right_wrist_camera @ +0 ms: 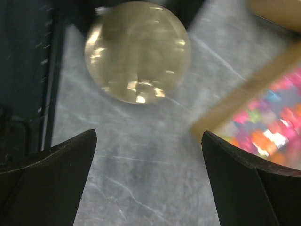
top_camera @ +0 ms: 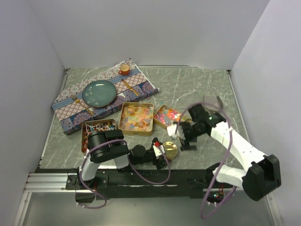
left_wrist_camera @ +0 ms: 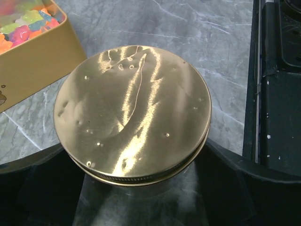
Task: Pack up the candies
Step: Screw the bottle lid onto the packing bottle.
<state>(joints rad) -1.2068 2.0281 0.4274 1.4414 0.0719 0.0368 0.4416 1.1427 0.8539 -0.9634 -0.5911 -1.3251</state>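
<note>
The candies lie in three open gold tins: red-white-black ones point(top_camera: 96, 128) on the left, pale yellow-orange squares point(top_camera: 136, 117) in the middle, bright pink-orange pieces point(top_camera: 167, 115) point(left_wrist_camera: 26, 26) point(right_wrist_camera: 270, 125) on the right. In front of them stands a glass jar with a gold screw lid point(top_camera: 170, 149) point(left_wrist_camera: 134, 113) point(right_wrist_camera: 138, 52). My left gripper point(top_camera: 162, 150) point(left_wrist_camera: 146, 200) has a finger against each side of the glass under the lid, which hides the tips. Just right of the jar and near the pink tin's corner, my right gripper point(top_camera: 183, 138) point(right_wrist_camera: 148, 134) hovers open and empty over bare table.
A patterned cloth point(top_camera: 141, 81) at the back left carries a teal plate point(top_camera: 99, 92), a small brown cup point(top_camera: 124, 69) and wooden utensils. White walls close in three sides. A black rail point(top_camera: 155, 178) point(left_wrist_camera: 277, 94) runs along the near edge.
</note>
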